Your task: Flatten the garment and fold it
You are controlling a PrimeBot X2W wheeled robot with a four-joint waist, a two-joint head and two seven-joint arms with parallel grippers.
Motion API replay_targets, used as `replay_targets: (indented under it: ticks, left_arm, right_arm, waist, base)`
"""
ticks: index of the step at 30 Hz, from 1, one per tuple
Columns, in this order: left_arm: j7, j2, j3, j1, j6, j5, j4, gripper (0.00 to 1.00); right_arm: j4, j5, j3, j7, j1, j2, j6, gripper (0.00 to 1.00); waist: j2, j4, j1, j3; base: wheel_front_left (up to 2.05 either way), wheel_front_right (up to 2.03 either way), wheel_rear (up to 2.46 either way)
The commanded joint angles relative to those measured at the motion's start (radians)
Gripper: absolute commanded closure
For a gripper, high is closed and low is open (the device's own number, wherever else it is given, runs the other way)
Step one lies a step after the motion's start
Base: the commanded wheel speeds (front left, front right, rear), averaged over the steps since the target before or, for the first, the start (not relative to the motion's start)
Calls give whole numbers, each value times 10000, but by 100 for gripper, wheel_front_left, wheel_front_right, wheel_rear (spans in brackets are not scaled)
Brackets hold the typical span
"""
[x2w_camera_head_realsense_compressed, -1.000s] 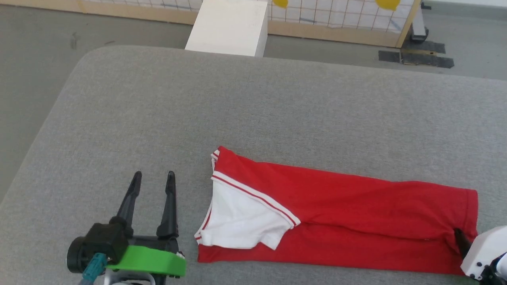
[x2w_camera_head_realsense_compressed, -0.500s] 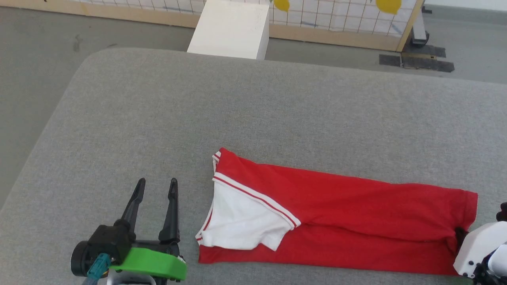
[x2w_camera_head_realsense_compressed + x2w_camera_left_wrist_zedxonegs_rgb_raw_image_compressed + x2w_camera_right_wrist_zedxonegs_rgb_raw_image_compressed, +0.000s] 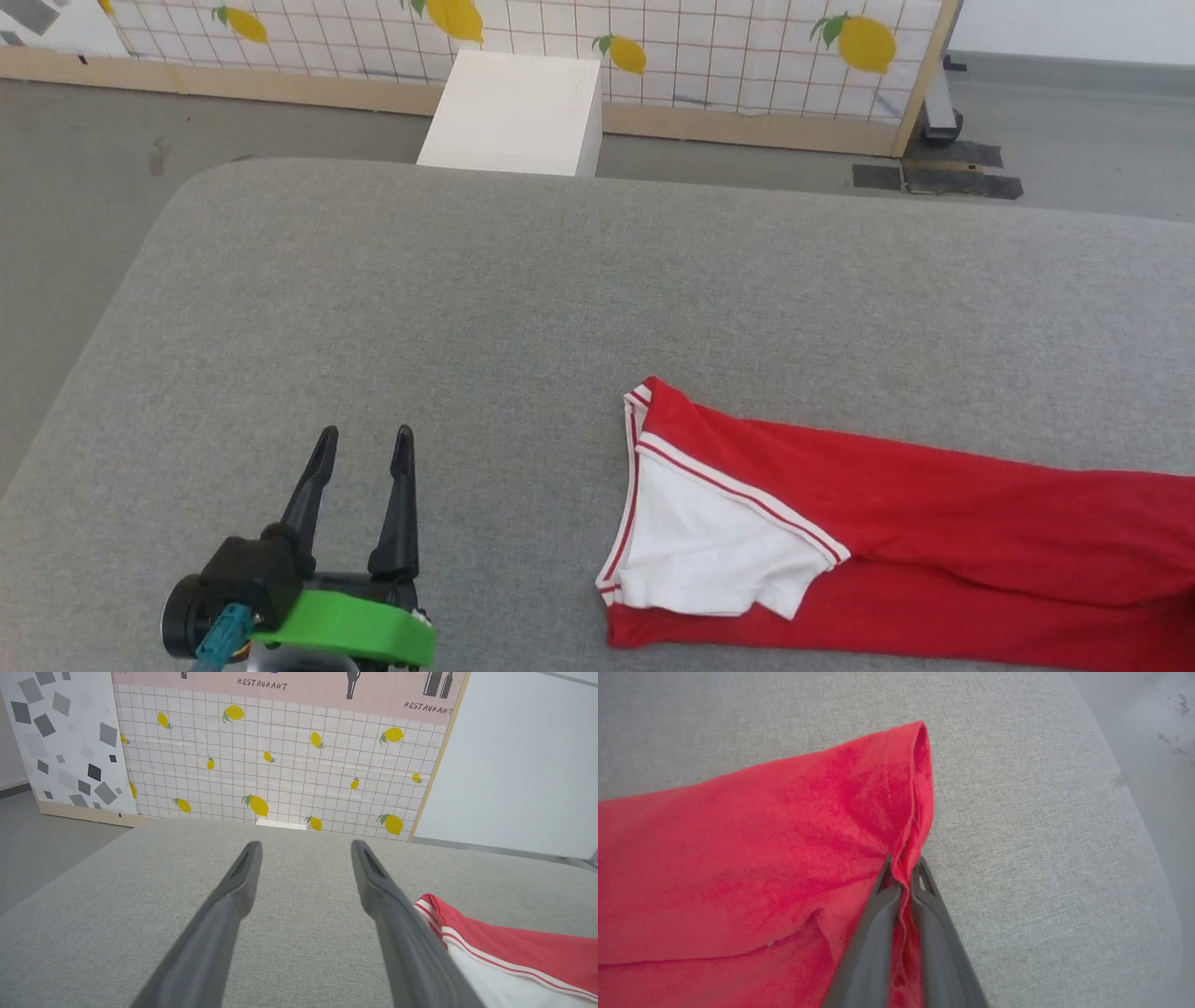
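Head view: the garment (image 3: 934, 551) lies as a long red band on the grey woven worktop (image 3: 467, 280), at the lower right, and it runs out of the picture's right edge. On its left end lies a white sleeve with a thin red-white striped trim. The left gripper (image 3: 365, 434) is well apart to the left, its jaws open and empty. Beyond the worktop's far edge stands a white box (image 3: 513, 112) before a grid panel (image 3: 747, 37) with lemons.

Left wrist view: the left gripper (image 3: 306, 844) shows two dark tapered fingers spread wide over the coarse weave. The striped end of the garment (image 3: 514, 952) is at the lower right.

Right wrist view: the jaws of the right gripper (image 3: 904, 863) are closed on the hem of the garment (image 3: 761, 835) and pinch a thin ridge of soft red cloth. The worktop (image 3: 1017, 788) has a rounded corner here.
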State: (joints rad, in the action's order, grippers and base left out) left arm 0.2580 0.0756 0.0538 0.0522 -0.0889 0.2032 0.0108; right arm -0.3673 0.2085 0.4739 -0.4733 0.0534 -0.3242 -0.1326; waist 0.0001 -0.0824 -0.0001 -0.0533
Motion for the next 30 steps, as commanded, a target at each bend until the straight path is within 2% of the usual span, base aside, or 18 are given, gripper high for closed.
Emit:
replay_targets:
  ticks: [1, 13, 16, 17, 24, 30]
  left_arm:
    - [37, -56, -48, 240, -71, -70, -12, 0]
    - [38, -151, -17, 555, -213, -84, -116, 0]
    - [38, -166, 25, 563, -244, -73, -152, 0]
    - [38, -180, 72, 544, -266, -60, -209, 0]
    - [38, -198, 138, 401, -321, 16, -390, 0]
    - [38, -202, 199, 234, -365, 54, -521, 0]
  right_arm:
    - [242, 141, -83, -99, -158, 122, 19, 100]
    - [3724, 1256, -2195, -1611, -1341, 1011, 19, 100]
    - [4517, 1673, -2899, -2031, -1356, 1484, 19, 100]
    - [4967, 1948, -3513, -2264, -1180, 1856, 19, 100]
    - [4926, 2534, -4820, -2485, -385, 2542, 19, 100]
    - [3749, 2583, -5526, -2021, 230, 2690, 19, 100]
  waist:
    - [-1, 39, 1, 138]
    - [-1, -235, 1, 681]
    - [-1, -466, 1, 698]
    - [-1, -689, 1, 693]
    - [-1, -1299, 1, 597]
    - [-1, -1802, 1, 387]
  base:
    - [0, 0, 0]
    - [0, 0, 0]
    - [0, 0, 0]
    - [0, 0, 0]
    - [0, 0, 0]
    - [0, 0, 0]
